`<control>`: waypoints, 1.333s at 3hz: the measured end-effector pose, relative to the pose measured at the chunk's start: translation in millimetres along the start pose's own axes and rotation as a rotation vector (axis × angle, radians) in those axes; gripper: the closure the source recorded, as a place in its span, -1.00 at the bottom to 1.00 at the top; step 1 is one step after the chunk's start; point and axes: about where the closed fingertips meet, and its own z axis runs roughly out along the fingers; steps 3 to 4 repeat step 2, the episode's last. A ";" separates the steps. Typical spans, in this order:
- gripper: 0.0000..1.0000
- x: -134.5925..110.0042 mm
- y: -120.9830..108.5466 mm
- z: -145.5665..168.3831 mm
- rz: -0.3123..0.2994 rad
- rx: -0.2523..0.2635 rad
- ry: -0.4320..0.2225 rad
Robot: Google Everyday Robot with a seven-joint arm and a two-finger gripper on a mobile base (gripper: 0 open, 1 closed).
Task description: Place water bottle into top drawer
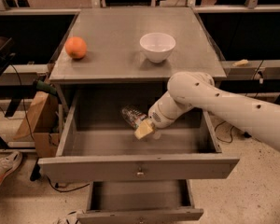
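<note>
Top drawer pulled out beneath the bench, front panel and small knob nearest us. We see open drawer floor left of the hand and along the front wall, while the white arm crosses above the right wall. We count two drawers open, one orange, one white bowl and one water bottle. The hand, inside the top drawer right of its middle, is releasing the water bottle, which is tilted, its free end toward the back left. The lower drawer is open below. Orange and bowl sit well apart on the bench.
</note>
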 end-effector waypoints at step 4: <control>-1.00 0.0 0.0 0.1 0.000 0.000 0.000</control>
